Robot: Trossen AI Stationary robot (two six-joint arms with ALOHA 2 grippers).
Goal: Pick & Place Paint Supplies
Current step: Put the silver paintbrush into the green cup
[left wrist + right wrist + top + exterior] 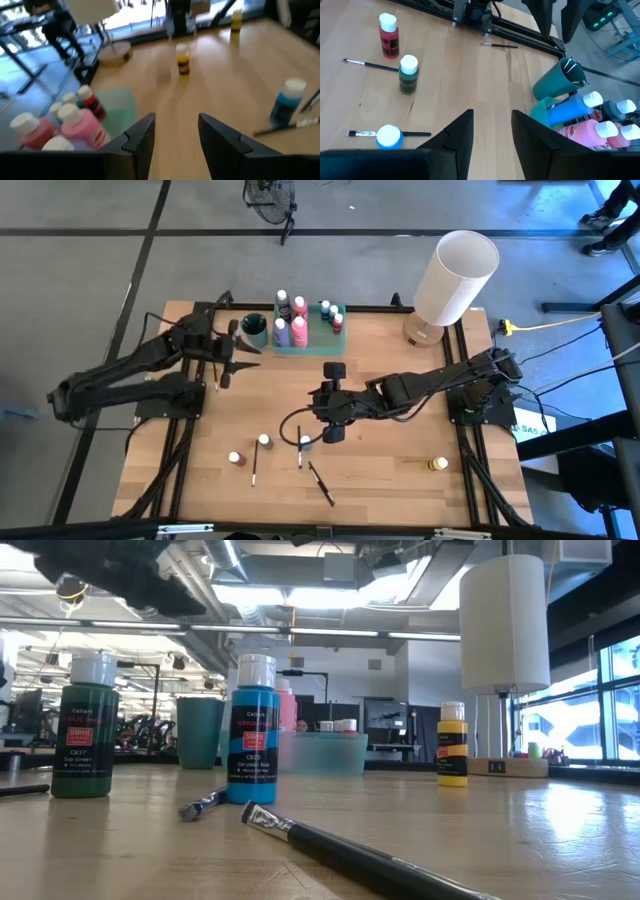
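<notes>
We see the left pincer hovering beside the green tray of paint bottles, half-open and empty. The right pincer hangs mid-worktop, likewise parted, holding nothing. A blue bottle, green bottle, red bottle and brushes lie near the front.

We see the table from overhead, level from its near edge, plus both wrists looking close; all share the blue bottle.
</notes>
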